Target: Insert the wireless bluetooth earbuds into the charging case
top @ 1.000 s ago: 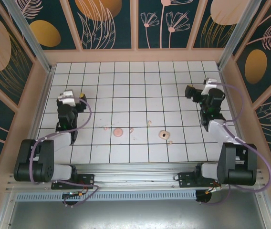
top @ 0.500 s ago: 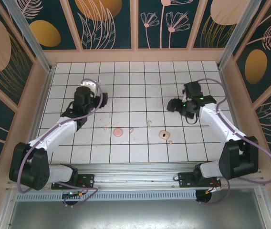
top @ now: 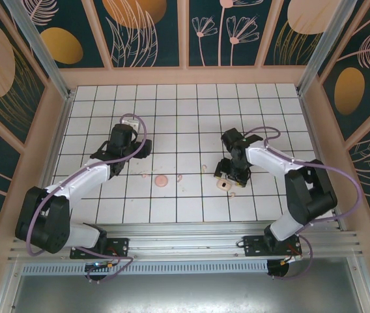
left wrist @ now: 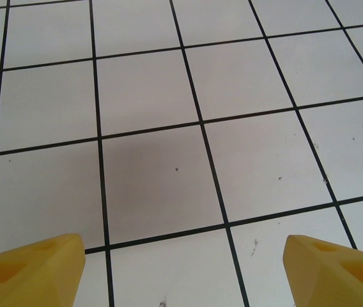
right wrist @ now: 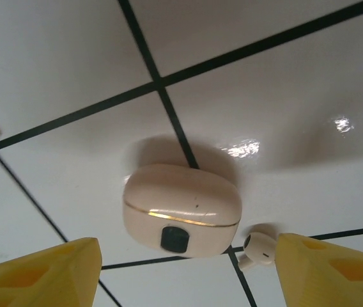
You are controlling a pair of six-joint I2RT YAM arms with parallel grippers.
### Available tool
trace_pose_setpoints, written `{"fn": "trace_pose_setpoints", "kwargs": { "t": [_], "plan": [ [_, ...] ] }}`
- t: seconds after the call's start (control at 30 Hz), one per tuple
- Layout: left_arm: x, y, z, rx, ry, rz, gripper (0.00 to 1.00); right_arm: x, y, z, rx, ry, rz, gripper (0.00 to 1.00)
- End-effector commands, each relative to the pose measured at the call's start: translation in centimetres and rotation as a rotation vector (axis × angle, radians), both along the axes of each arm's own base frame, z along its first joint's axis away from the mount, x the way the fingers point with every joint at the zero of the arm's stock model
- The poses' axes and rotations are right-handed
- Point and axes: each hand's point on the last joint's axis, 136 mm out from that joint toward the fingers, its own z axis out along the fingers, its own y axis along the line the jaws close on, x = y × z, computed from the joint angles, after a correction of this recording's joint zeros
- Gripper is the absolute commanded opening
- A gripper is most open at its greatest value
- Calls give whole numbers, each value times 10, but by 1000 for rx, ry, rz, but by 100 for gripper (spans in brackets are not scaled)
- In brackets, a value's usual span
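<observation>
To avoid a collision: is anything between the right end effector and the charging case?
Nothing visible. The charging case lies ahead of the open right end effector; one earbud rests beside the case, not in front.

Left arm (top: 84, 177), right arm (top: 271, 157): white link shells, black joints, blocky black bases at near edge. Lilac cable (top: 270, 129) loops along each. Jaws end in yellow wedge fingertips (left wrist: 34, 272) with shallow moulded hollows.

White gridded desk (top: 185, 117), your contents.
You have one charging case (right wrist: 181, 211), one earbud (right wrist: 258, 249) just beside it, one pink disc (top: 161, 180), and small curved pieces (top: 204, 168).
</observation>
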Motion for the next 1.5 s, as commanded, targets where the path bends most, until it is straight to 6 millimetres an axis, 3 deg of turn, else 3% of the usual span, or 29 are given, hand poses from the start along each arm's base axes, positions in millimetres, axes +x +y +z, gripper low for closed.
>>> {"fn": "trace_pose_setpoints", "kwargs": {
  "t": [0.0,0.7,1.03,1.13,1.23,1.47],
  "plan": [
    [-6,2,-7,5,19,6,81,-6,-1,-12,-24,41,-27,72],
    [-8,1,-15,13,31,-6,82,-7,13,-36,-45,99,40,66],
    [-15,-10,-14,-54,41,-49,75,10,15,-33,-54,25,76,52],
    [-18,-17,-5,-91,10,-88,69,24,21,-21,-29,-47,78,51],
    [-24,-32,18,-164,-79,-174,64,48,32,3,22,-169,72,50],
    [-50,-60,80,-289,-368,-388,55,97,71,92,274,-569,79,49]
  ]
}}
